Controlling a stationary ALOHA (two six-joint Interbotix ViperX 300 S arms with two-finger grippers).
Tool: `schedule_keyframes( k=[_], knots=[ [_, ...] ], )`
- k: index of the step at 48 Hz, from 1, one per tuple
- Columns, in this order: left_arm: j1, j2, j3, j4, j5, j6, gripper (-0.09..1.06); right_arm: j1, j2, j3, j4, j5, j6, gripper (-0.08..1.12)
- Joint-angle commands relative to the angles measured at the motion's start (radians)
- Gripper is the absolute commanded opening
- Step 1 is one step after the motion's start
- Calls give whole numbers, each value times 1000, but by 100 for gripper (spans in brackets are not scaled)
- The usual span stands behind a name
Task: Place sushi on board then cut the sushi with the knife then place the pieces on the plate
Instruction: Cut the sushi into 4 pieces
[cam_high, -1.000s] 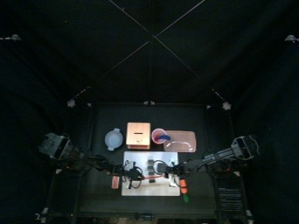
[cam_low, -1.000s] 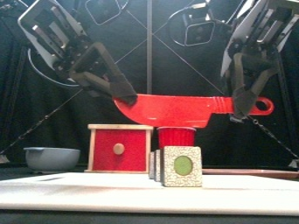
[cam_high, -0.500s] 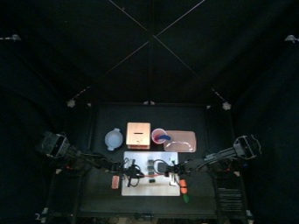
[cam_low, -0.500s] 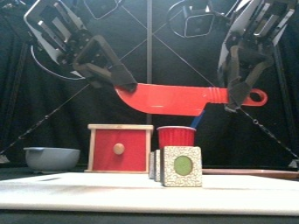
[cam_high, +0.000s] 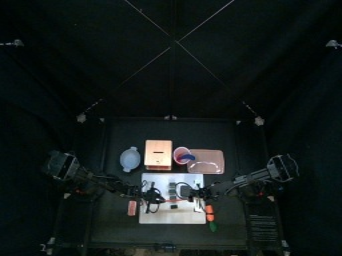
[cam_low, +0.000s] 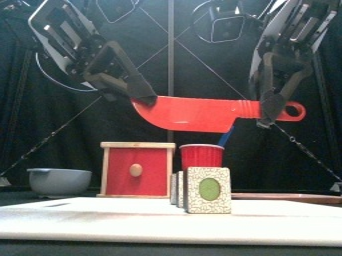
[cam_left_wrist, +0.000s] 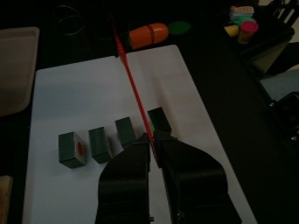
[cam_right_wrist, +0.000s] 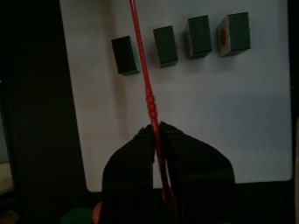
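Your left gripper (cam_low: 139, 96) is clamped on the blade end of the red knife (cam_low: 201, 108), and your right gripper (cam_low: 270, 112) is pinching the handle end. The knife hangs level between them. The sushi (cam_low: 203, 190) stands right underneath on the white board (cam_low: 80, 215), clear of the blade. The wrist views show four separate pieces in a row.

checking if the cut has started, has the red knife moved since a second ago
Yes. In the front view the red knife now sits higher above the red cup.
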Motion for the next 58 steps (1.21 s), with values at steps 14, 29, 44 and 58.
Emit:
schedule_keyframes(
  k=[14, 29, 44, 58],
  knots=[
    [2, -11, -11, 8, -8, 2, 61, -21, -26, -40, -6, -9, 6, 42],
    [17, -28, -11, 9, -11, 5, 64, -21, -44, 0, 12, -5, 12, 41],
    [41, -75, 14, 44, -29, 5, 64, -58, -146, 104, 80, -37, 14, 41],
    [63, -126, 77, 54, -138, 3, 64, -74, -264, 221, 199, -41, 17, 41]
  ],
)
